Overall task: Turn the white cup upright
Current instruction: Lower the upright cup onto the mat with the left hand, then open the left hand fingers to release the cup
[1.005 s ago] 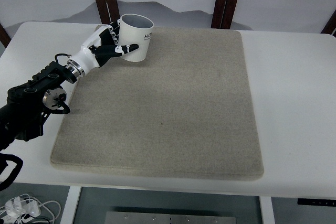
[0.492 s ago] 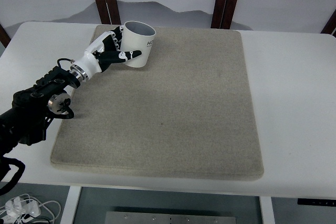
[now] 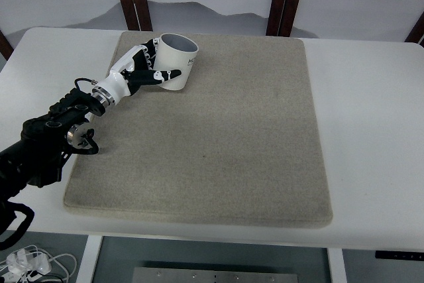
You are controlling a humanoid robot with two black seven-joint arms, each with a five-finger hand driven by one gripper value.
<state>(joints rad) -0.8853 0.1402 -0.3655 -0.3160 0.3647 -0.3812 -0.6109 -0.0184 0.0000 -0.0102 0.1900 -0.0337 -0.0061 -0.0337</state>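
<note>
Entering from the frame's left edge, the left robot hand (image 3: 142,71) wraps its fingers around a white cup (image 3: 175,62) at the upper left of a beige mat (image 3: 212,137) on a white table (image 3: 371,117). The cup's open mouth faces up, tilted slightly; its inside looks empty.

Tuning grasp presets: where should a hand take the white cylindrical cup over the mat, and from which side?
Grip the white cylindrical cup round its side wall, from its left. It is held with its open mouth up and slightly tilted over the beige mat, walls clear all round. The left hand already wraps it there, thumb across the front.
</note>
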